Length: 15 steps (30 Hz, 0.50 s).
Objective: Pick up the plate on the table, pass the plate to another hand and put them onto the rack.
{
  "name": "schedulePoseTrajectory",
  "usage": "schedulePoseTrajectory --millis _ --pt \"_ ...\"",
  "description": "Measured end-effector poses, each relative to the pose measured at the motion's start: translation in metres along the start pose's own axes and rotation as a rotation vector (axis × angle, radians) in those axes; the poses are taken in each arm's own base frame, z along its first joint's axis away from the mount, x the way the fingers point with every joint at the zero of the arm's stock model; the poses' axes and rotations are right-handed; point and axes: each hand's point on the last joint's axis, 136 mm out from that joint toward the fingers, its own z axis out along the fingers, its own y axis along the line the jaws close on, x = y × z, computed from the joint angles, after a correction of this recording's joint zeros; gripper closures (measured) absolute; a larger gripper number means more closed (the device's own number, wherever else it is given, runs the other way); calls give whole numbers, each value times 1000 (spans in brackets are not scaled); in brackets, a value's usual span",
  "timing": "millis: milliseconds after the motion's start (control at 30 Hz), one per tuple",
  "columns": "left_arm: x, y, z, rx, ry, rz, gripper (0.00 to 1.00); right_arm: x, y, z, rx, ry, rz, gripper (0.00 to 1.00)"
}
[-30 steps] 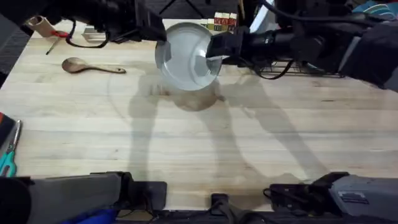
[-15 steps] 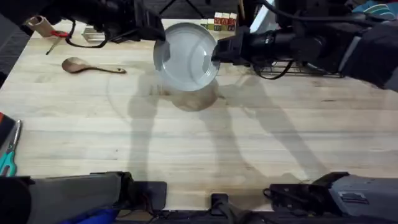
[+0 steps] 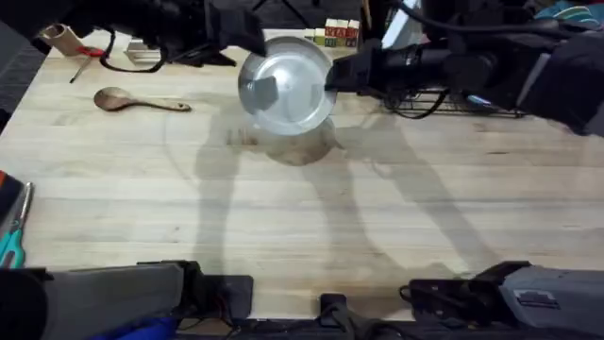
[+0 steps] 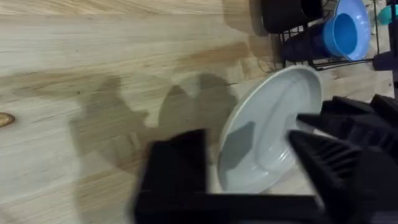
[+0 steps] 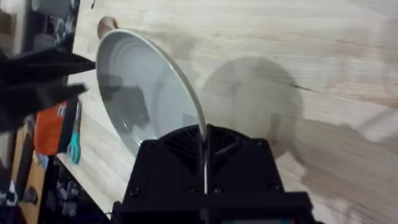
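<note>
Gripping the plate [image 3: 286,81] by its rim, our right gripper [image 5: 203,140] holds it above the table [image 3: 302,208]. Our left gripper [image 4: 249,152] stands with fingers wide apart beside it.

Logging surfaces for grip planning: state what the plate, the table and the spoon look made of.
Plate: likely glazed ceramic, possibly melamine; white, glossy, showing reflections.
Table: wood, pale butcher-block strips with visible grain, matte.
Spoon: apparently wood, brown and dull.
</note>
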Motion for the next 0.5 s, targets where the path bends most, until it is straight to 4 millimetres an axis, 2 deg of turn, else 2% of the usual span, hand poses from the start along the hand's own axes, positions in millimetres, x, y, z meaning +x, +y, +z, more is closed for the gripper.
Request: schedulePoseTrajectory --millis 33,100,367,500 --pt "0 0 0 0 0 0 94 -2 -3 -2 6 -3 6 972" --pt "0 0 0 0 0 -5 13 -11 -7 -8 20 -17 13 972" --pt "0 1 0 -6 0 -5 6 -54 -19 -48 142 -80 -1 972" --pt "0 2 0 -11 -1 -5 5 -74 -18 -68 203 -122 -62 972"
